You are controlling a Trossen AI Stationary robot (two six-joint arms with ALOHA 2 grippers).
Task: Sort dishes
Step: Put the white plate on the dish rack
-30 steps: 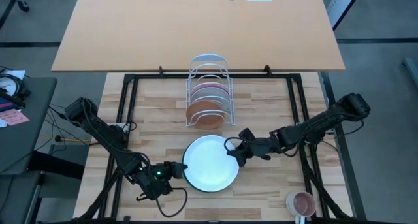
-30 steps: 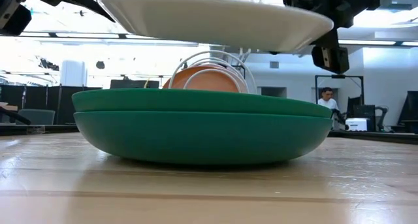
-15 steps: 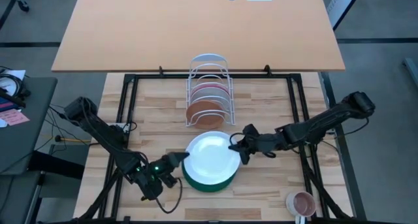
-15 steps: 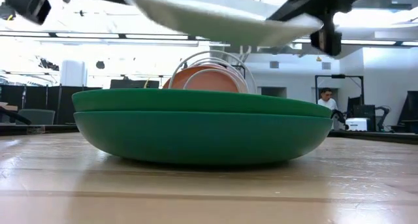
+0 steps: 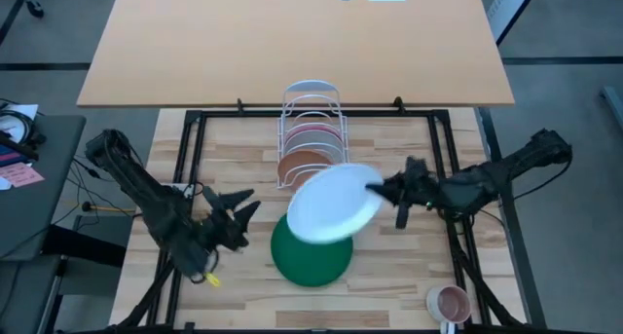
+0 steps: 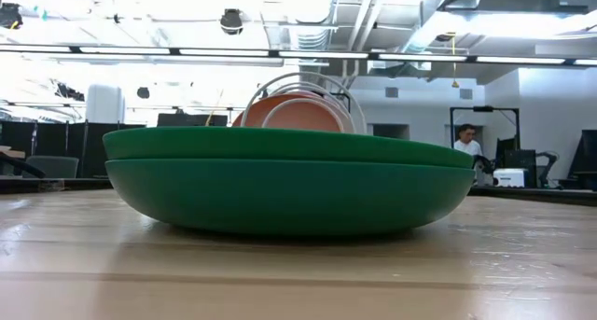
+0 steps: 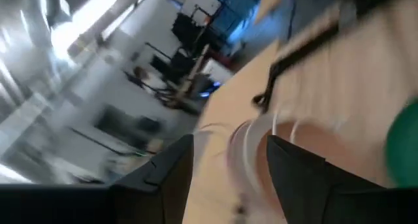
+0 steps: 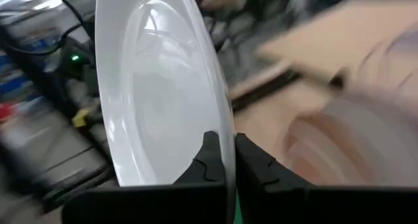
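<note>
Above the dark green plate (image 5: 310,256), your right gripper (image 5: 382,190) pinches the white plate (image 5: 334,204) by its rim, tilted, just in front of the wire rack (image 5: 311,129). Terracotta plate (image 5: 304,168) and pink plate (image 5: 313,135) stand in that rack. Your left gripper (image 5: 243,205) is spread wide, empty, beside the green plate.

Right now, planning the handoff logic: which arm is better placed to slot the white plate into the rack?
Right. The right gripper pinches the white plate's rim beside the rack; the left gripper is open and empty.
</note>
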